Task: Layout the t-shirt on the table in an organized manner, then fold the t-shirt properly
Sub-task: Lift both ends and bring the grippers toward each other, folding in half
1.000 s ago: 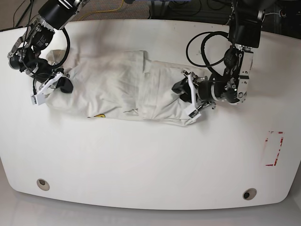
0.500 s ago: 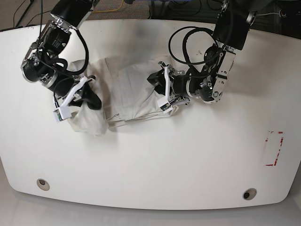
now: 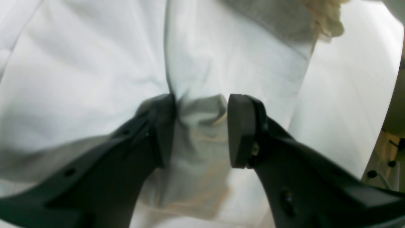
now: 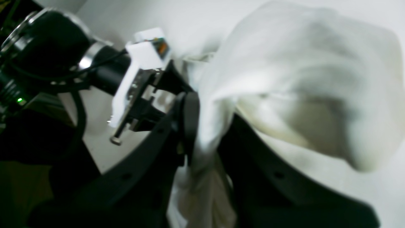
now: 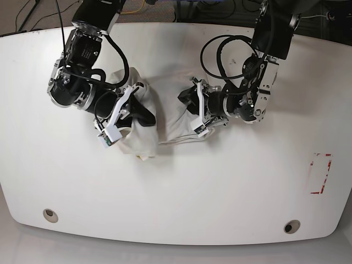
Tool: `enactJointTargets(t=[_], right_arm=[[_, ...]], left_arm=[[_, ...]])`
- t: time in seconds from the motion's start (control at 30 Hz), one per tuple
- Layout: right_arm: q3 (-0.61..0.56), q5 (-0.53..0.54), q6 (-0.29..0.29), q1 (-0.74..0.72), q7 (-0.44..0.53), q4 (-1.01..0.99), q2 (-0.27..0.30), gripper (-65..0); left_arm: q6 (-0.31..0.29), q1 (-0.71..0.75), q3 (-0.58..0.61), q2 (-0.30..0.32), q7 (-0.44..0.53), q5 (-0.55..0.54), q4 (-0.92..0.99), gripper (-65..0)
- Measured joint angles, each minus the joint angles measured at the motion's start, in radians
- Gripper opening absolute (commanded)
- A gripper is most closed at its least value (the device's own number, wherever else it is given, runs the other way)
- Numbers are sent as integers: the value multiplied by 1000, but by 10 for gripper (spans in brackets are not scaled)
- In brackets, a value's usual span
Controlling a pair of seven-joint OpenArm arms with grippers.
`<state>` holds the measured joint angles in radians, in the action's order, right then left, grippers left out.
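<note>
Up close, right gripper (image 4: 205, 126), black w/ white mount, is clamped tight on a bunch of the white cotton t-shirt (image 5: 144, 118). Left gripper (image 3: 201, 129), black too, has jaws parted w/ a fold of shirt between; real grip or not, can't tell. Shirt lies part-folded mid-table, nearer the far edge of the glossy white table (image 5: 181, 192), strung btw both arms.

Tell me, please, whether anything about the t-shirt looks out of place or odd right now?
No. The t-shirt is partway through a fold between the two arms, with one end lifted to go over the rest. The right gripper pinches a wad of it, and cloth sits between the left gripper fingers.
</note>
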<state>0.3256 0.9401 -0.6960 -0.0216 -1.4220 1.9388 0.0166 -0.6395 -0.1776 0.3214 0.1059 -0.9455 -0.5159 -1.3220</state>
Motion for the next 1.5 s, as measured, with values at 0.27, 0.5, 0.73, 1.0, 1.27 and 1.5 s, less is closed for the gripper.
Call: enactJointTargets(t=[0.27,0.5,0.73,1.0,1.27,1.5], right_arm=[[-24,0,0,-4,3,-89,3,-650],[-25,-4,0,-5,3,-122,8,-650],[-26,-1,0,-6,3,-122,2,-650],[-26,0,0,-6,4,-122,0,-650],[-26,0,0,-6,4,-122,5,-650],[-26,0,0,-6,4,-122,6,-650]], left_arm=[[0,0,-6,-3,-5,4,-4,-393],[3,0,-13,-24,-8,16,-4,-393],[3,1,-11,-25,1,19,-4,-393],[11,10,-11,-24,-6,15,-45,-393],[7,8,-85,-23,-1,-124,-131,-393],[10,42,-135,-2,0,-132,-131,-393]])
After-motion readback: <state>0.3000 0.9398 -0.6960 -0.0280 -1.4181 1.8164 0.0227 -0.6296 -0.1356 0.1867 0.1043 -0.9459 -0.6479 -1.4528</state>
